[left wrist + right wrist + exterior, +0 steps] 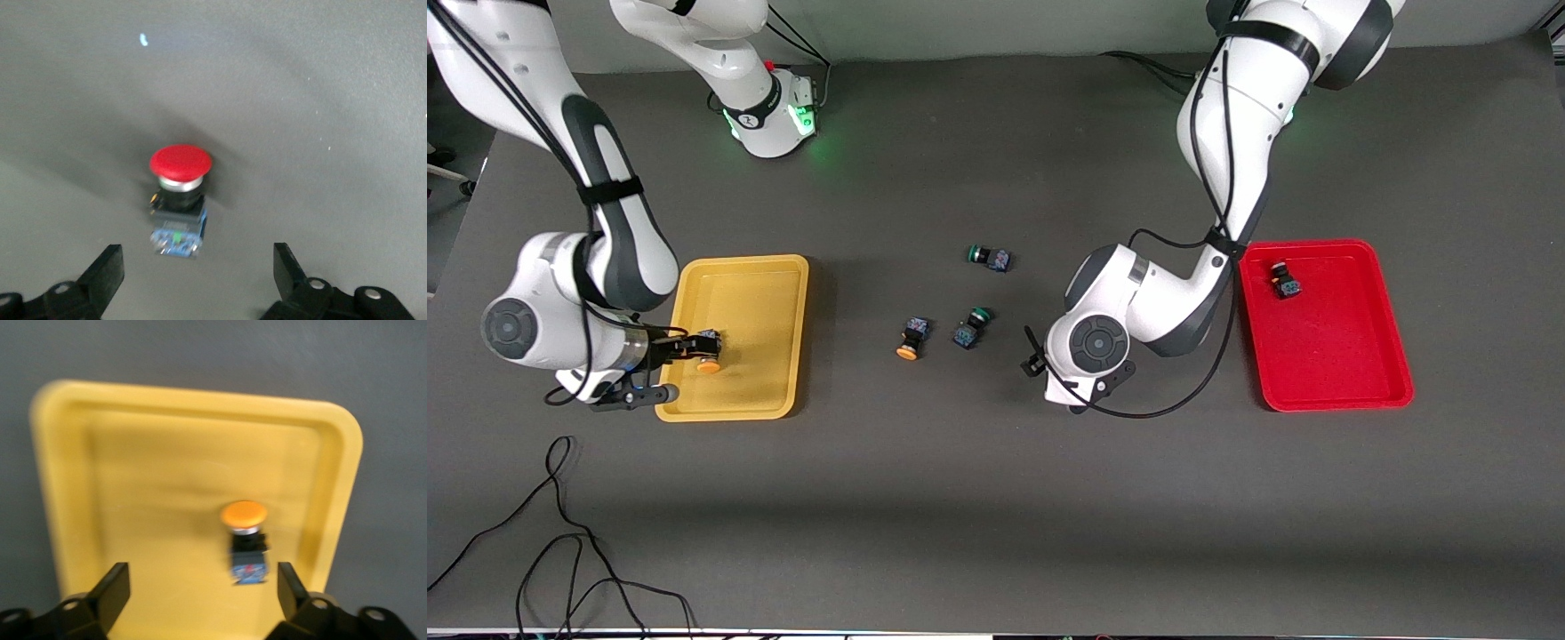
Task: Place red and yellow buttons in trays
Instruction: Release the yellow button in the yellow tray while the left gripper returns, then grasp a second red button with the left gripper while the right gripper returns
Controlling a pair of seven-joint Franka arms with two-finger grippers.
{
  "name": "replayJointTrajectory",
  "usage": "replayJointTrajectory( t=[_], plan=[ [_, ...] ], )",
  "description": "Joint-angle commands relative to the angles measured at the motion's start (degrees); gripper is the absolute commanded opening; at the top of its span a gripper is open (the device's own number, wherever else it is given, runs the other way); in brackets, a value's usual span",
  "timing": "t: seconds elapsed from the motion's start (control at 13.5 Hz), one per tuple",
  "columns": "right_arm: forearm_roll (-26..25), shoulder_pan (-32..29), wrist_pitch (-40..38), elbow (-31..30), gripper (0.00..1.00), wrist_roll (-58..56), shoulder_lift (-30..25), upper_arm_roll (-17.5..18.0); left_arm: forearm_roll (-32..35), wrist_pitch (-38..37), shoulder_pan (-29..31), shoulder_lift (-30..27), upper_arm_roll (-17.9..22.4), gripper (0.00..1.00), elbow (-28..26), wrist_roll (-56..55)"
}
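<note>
The right end effector (203, 587) hangs low over the yellow tray (778, 271), at the tray's edge toward the right arm's end of the table (996, 516), with its fingers (113, 590) spread apart and holding nothing. Between and just ahead of those fingers, a yellow-capped button (245, 540) lies on its side on the tray floor.

The left end effector (199, 270) hovers over the bare table between the loose buttons and the red tray (1369, 391), its fingers (288, 267) also wide apart and empty. Just ahead of it a red-capped button (179, 200) lies on the table, apart from both fingers; in the front view the arm's wrist covers it.

Toward the middle of the table from this end effector lie a second yellow-capped button (911, 338) and, just beside it, a green-capped button (971, 327). Another green-capped button (989, 257) lies farther from the front camera than those two. A second red-capped button (1285, 280) rests in the red tray, near the corner closest to the left arm's base.
</note>
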Motion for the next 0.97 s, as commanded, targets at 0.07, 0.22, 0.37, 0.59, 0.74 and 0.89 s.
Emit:
replayJointTrajectory(
  t=[0.07,0.22,0.37,0.59,0.74,0.89],
  plan=[
    [0.91,0.93,-1.91,1.80,1.00,16.96,-1.18,9.80,-0.62,3.87,-0.66,0.16,0.86,1.00,-5.09,1.40],
    [0.56,1.02,-1.73,5.12,1.00,27.24,1.19,16.39,-0.54,4.49,-0.40,0.07,0.86,0.96,-6.15,2.27],
    [-0.22,1.63,0.28,8.55,1.00,36.90,5.14,21.67,-0.71,4.05,-0.40,-0.10,0.95,0.11,-6.15,4.13],
    [-10.65,2.07,9.49,9.27,1.00,54.12,12.25,28.18,-0.71,1.69,0.56,-1.07,1.13,0.00,-5.54,4.21],
    [-17.77,2.94,13.29,9.36,1.00,63.28,16.21,29.17,-0.18,-4.62,3.10,-2.82,1.13,0.00,-3.97,5.70],
    [-24.11,3.56,15.14,9.80,1.00,71.73,19.55,30.66,0.08,-10.95,4.95,-6.76,1.39,0.00,-4.04,11.13]
  ],
)
